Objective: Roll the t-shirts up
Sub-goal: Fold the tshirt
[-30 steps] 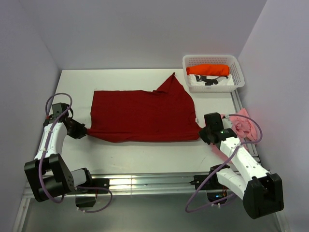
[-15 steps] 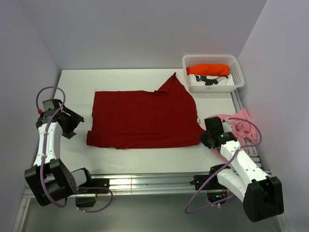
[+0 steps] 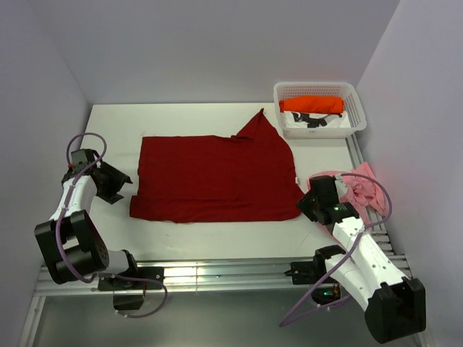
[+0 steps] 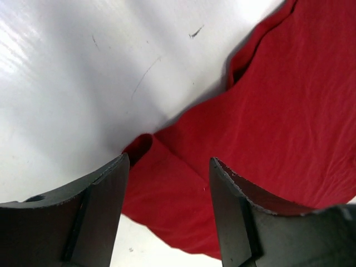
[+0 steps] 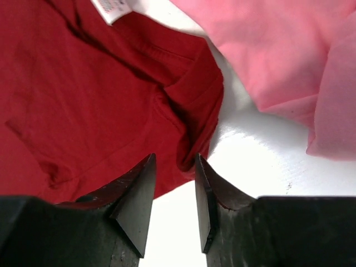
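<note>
Left gripper [image 4: 167,167] hovers with its dark jaws apart, gripping nothing; a folded corner of the dark red t-shirt [image 4: 267,111] lies on the white table [image 4: 67,67] just below the gap. Right gripper [image 5: 173,161] also has its jaws parted and holds nothing, poised over the shirt's opposite near corner, where a hem doubles over. A white label [image 5: 113,8] is sewn at the shirt's edge; its print is too small to read. Just to the right, a pale pink t-shirt [image 5: 278,50] lies crumpled, close to the red one. From above, the red shirt is spread flat across the table's middle between the two arms, one sleeve pointing away. At the far right corner, a white lattice basket [image 3: 286,92] holds a rolled bright orange t-shirt [image 3: 312,105].
</note>
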Controlling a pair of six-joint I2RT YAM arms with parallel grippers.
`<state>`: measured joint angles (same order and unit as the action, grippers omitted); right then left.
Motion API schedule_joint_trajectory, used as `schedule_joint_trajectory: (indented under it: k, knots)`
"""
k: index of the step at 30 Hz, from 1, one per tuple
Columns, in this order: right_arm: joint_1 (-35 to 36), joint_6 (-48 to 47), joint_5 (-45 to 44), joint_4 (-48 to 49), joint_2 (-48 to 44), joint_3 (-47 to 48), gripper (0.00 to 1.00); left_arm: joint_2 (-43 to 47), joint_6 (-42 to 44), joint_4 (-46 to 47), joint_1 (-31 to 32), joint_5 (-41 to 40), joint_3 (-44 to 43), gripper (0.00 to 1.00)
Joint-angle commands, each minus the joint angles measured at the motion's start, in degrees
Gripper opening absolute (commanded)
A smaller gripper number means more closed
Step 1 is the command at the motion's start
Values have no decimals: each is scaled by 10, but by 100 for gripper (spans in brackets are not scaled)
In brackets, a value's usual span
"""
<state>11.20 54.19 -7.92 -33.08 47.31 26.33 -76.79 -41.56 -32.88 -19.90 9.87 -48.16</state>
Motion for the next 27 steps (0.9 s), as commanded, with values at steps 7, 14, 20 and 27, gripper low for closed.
schedule_joint_trajectory:
  k: [7, 14, 20, 27]
  knots:
    - [-4, -110, 49, 83, 10, 56, 52, -21, -15, 62, 32, -26, 8, 62]
    - [2, -148, 105, 137, 152, 149, 50, 1, -19, 86, 35, -8, 39, 62]
    - [47, -152, 87, 159, 250, 213, 47, 4, -19, 89, 35, -23, 43, 63]
    - [74, -146, 80, 195, 300, 225, 45, -11, -35, 124, 35, -20, 20, 64]
